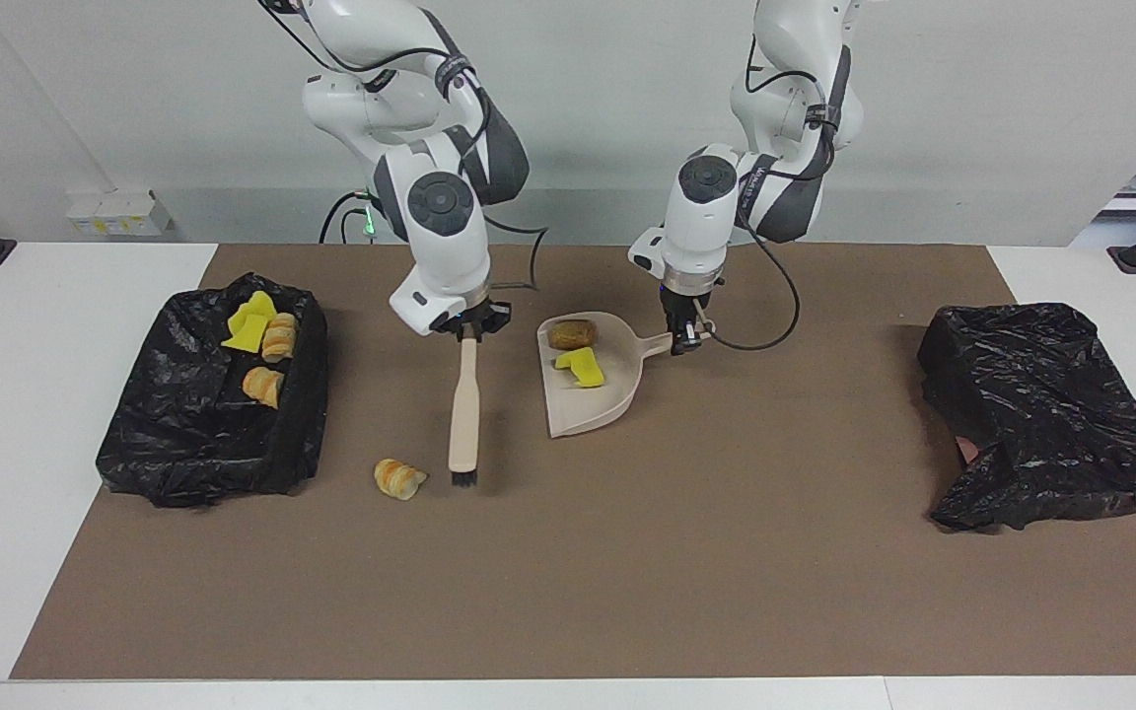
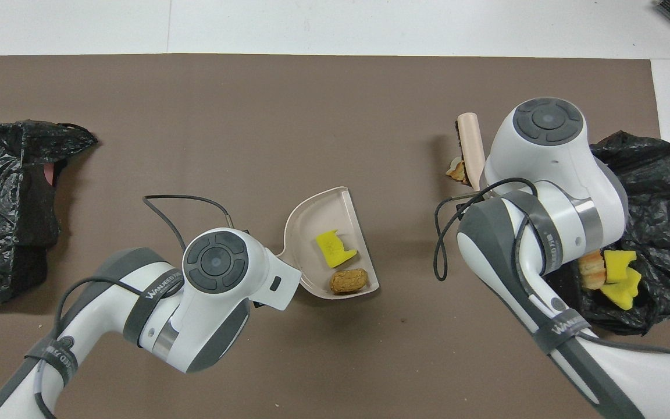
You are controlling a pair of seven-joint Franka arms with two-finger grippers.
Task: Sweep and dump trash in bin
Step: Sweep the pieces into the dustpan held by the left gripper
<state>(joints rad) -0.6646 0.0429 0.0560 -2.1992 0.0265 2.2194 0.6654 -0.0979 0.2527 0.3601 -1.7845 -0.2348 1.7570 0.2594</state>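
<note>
Trash so far — a yellow foam wedge [image 1: 583,367] and a tan lump [image 1: 571,334] in the dustpan [image 1: 588,409], one pastry lump [image 1: 399,479] loose on the mat beside the brush bristles [image 1: 463,478], rest in the black-lined bin [image 1: 164,434].

Dustpan [image 2: 317,221] holds yellow wedge [image 2: 334,249], tan lump [image 2: 348,280]; brush [image 2: 470,145] beside pastry scrap [image 2: 457,170].

The bin bags [image 1: 213,414] are of thin, crinkled, glossy black plastic. The dustpan [image 1: 593,399] looks like smooth beige plastic. The brown mat [image 1: 627,552] on the bench is matt.
</note>
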